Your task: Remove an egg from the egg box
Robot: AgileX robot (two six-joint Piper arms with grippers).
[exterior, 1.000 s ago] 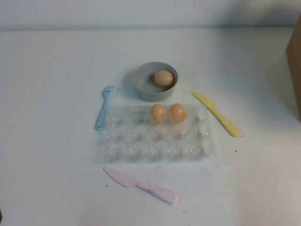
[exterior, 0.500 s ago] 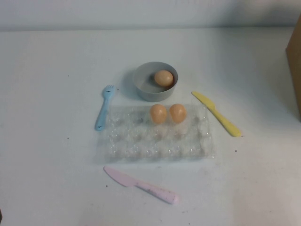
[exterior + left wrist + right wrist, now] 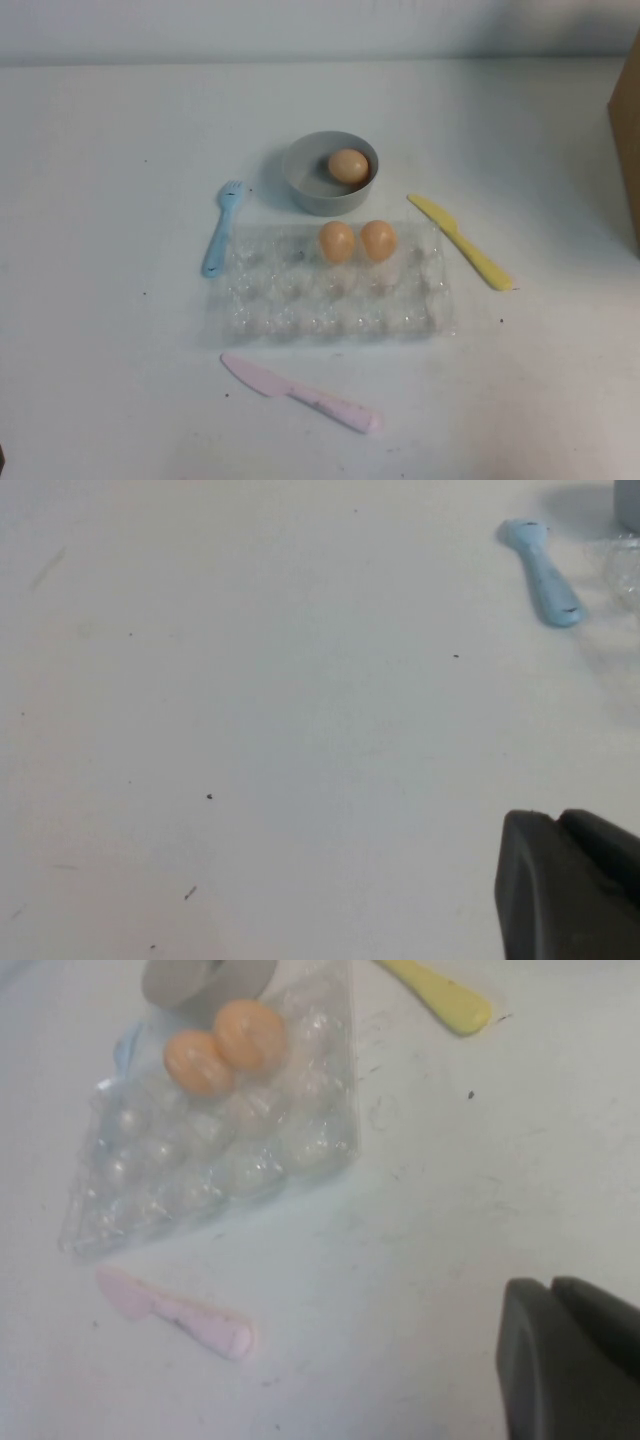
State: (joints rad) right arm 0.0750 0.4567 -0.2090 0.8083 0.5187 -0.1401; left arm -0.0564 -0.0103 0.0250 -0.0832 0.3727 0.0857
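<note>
Both grippers are closed and empty. The right gripper (image 3: 572, 1358) should be lowered squarely over the nearer egg (image 3: 250, 1035) in the egg box (image 3: 170, 1175); the left gripper (image 3: 570, 880) is parked aside.

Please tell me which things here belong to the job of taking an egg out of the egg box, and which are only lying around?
For the job: egg box; two eggs in its far row; left gripper, parked off the tray, and right gripper, moving beside it.

Lying about: grey bowl holding a third egg; blue fork; yellow knife; pink knife; brown box.
</note>
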